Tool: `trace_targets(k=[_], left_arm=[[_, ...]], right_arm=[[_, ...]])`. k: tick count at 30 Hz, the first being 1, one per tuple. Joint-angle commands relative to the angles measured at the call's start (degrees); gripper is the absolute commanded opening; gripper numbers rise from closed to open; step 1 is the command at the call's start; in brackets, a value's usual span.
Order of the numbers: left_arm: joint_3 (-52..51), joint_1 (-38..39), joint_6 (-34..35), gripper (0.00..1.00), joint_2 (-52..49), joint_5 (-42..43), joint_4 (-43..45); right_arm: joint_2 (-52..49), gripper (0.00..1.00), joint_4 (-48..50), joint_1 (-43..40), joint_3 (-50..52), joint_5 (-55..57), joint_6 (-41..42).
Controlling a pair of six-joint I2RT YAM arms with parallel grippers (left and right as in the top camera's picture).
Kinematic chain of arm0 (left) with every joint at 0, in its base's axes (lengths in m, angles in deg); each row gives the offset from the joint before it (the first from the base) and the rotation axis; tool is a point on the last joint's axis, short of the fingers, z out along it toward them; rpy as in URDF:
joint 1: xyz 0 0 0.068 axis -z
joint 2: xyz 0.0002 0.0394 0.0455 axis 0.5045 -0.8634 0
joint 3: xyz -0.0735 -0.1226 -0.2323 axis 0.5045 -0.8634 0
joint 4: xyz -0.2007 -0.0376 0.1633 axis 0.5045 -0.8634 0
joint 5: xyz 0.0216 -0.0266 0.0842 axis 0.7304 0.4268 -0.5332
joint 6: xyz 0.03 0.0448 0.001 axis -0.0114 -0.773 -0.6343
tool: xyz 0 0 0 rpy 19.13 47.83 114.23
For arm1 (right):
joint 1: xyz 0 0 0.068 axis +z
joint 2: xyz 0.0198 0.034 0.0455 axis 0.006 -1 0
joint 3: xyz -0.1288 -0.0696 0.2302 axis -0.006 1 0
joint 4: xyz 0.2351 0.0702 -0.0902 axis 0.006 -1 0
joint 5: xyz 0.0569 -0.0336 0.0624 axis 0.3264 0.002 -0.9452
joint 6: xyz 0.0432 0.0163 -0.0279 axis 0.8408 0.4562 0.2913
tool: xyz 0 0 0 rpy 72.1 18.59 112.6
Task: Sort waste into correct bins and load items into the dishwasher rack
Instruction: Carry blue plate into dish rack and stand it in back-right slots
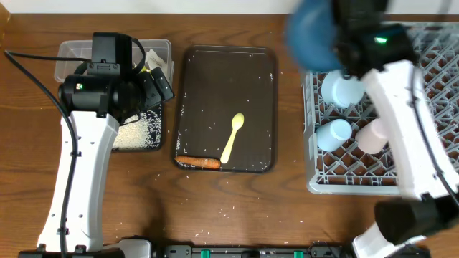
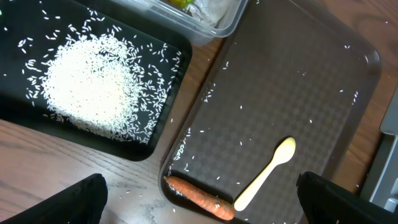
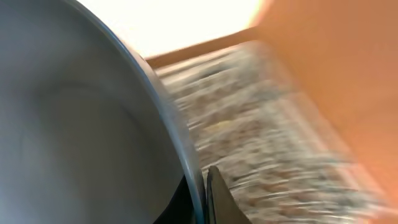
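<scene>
Black tray (image 2: pixel 180 68), left edge: rice heap (image 2: pixel 93 87). Brown serving tray (image 2: pixel 298 81), centre: yellow spoon (image 2: pixel 264 174), carrot stick (image 2: pixel 199 198). Rack (image 1: pixel 441 50), right edge: cups (image 1: pixel 334 133). Left gripper (image 2: pixel 205 205) spread, empty. Right gripper (image 3: pixel 204 196) pinching blue plate (image 1: pixel 312 36) above rack's far corner.

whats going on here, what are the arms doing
The right hand grips the dark blue plate by its rim at the edge of the grey rack, where a pink cup sits. The left hand hangs open beside the brown tray, which holds the yellow spoon and the carrot stick. Rice lies in the black tray.
</scene>
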Motion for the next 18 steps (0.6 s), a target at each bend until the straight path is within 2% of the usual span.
trace_targets(k=[1, 3, 11, 18], left_arm=[[-0.26, -0.24, 0.31, 1.00, -0.31, -0.68, -0.15], [-0.26, -0.24, 0.31, 1.00, -0.31, -0.68, -0.15], [-0.26, -0.24, 0.31, 1.00, -0.31, -0.68, -0.15], [-0.26, -0.24, 0.31, 1.00, -0.31, -0.68, -0.15]], right_arm=[[0.17, 0.01, -0.15, -1.25, -0.63, 27.98, -0.33], [-0.11, 0.01, -0.04, -2.62, -0.57, 30.71, -0.28], [-5.18, 0.01, 1.57, -12.46, -0.52, 29.92, -0.39], [-11.39, 0.01, 1.18, -19.41, -0.09, 27.50, -5.53]])
